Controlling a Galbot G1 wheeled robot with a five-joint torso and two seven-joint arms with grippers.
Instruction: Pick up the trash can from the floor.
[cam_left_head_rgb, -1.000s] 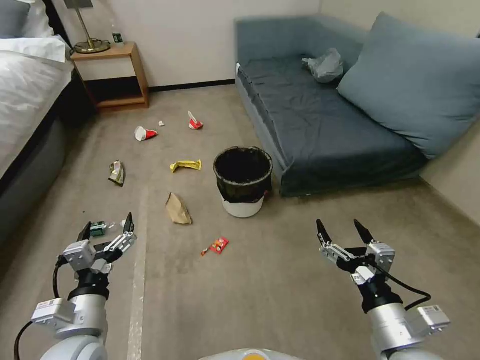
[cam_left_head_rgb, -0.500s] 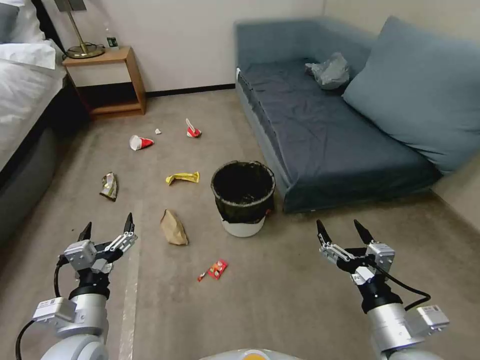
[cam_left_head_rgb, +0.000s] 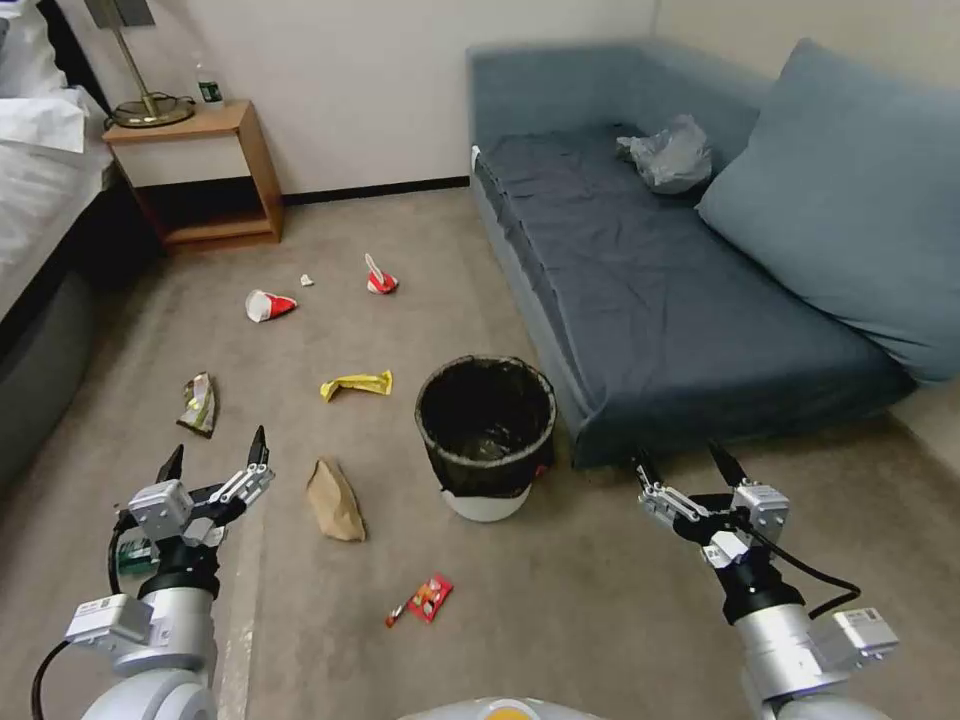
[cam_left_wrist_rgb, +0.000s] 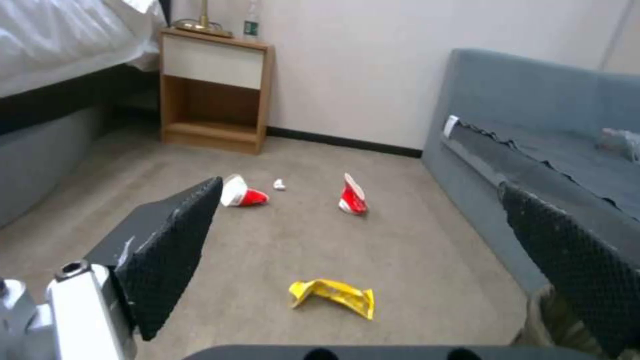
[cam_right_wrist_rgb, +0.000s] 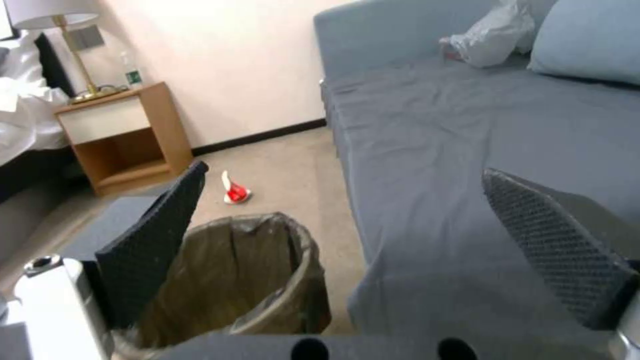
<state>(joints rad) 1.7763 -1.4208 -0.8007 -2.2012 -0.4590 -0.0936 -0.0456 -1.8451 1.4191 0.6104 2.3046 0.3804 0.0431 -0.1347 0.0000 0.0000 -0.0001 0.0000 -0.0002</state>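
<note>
The trash can (cam_left_head_rgb: 487, 438) stands upright on the floor (cam_left_head_rgb: 570, 610) beside the sofa's front corner; it is white, with a black liner folded over its rim. In the right wrist view the trash can (cam_right_wrist_rgb: 247, 280) lies close below and to one side of my right gripper (cam_right_wrist_rgb: 345, 170). In the head view my right gripper (cam_left_head_rgb: 680, 458) hangs open in the air to the right of the can, not touching it. My left gripper (cam_left_head_rgb: 215, 450) is open too, held to the can's left, above the carpet. In the left wrist view my left gripper (cam_left_wrist_rgb: 360, 186) holds nothing.
A blue sofa (cam_left_head_rgb: 650, 300) with a grey plastic bag (cam_left_head_rgb: 672, 152) borders the right. Bed (cam_left_head_rgb: 40, 200) and nightstand (cam_left_head_rgb: 190, 170) stand left. Litter lies around: brown paper bag (cam_left_head_rgb: 333, 500), yellow wrapper (cam_left_head_rgb: 355, 385), red wrapper (cam_left_head_rgb: 428, 597), red-and-white cups (cam_left_head_rgb: 266, 305).
The whole view has shifted as the camera moved forward: the trash can and litter now sit lower and nearer. Both arms keep the same open pose.
</note>
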